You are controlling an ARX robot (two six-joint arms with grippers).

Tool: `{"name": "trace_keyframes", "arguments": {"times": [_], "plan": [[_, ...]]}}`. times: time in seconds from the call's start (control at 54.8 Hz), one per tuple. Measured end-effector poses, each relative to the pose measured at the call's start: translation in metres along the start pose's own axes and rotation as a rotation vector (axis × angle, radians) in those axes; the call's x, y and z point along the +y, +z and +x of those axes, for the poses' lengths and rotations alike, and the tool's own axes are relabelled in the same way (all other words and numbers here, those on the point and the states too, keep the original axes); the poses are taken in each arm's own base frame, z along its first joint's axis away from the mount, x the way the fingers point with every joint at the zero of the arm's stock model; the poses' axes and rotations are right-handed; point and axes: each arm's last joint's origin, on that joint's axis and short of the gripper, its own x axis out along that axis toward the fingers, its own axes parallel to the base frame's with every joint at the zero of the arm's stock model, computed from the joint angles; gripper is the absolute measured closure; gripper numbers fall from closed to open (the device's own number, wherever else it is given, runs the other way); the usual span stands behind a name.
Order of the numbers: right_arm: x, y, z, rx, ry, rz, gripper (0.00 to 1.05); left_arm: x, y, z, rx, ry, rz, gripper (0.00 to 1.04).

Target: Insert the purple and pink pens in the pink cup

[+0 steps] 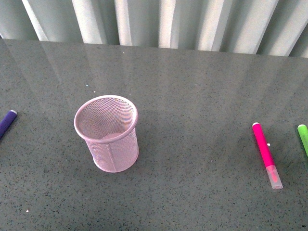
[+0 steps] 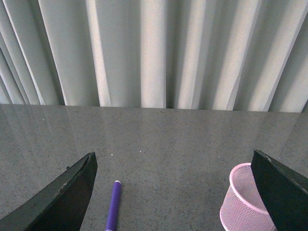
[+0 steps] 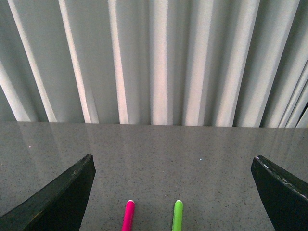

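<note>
The pink cup (image 1: 107, 133) stands upright and empty, left of the table's middle. The purple pen (image 1: 6, 123) lies at the left edge of the front view, partly cut off. The pink pen (image 1: 266, 154) lies at the right, its pale cap toward me. Neither gripper shows in the front view. My left gripper (image 2: 175, 192) is open above the table, with the purple pen (image 2: 113, 211) on the table beyond its fingers and the cup (image 2: 244, 202) by one finger. My right gripper (image 3: 173, 192) is open, with the pink pen (image 3: 128, 215) on the table beyond its fingers.
A bright green marker (image 1: 303, 137) lies right of the pink pen at the frame edge, and it also shows in the right wrist view (image 3: 177, 215). The grey speckled table (image 1: 192, 86) ends at a pale pleated curtain (image 1: 159, 21) at the back.
</note>
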Motion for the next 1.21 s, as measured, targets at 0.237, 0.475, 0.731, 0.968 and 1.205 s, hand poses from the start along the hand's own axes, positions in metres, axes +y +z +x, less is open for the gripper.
{"name": "trace_keyframes", "arguments": {"times": [0.237,0.475,0.731,0.968,1.205], "plan": [[0.0,0.0,0.0,0.0,0.0,0.0,0.07,0.0,0.0,0.0,0.0,0.0,0.0,0.07],[0.0,0.0,0.0,0.0,0.0,0.0,0.07,0.0,-0.003,0.001,0.084,0.146,-0.042,0.07],[0.0,0.0,0.0,0.0,0.0,0.0,0.07,-0.001,0.013,0.026,0.257,0.205,-0.145,0.07],[0.0,0.0,0.0,0.0,0.0,0.0,0.07,0.011,0.027,0.076,0.598,0.156,-0.113,0.07],[0.0,0.0,0.0,0.0,0.0,0.0,0.07,0.029,0.035,0.14,0.764,0.093,-0.138,0.07]]}}
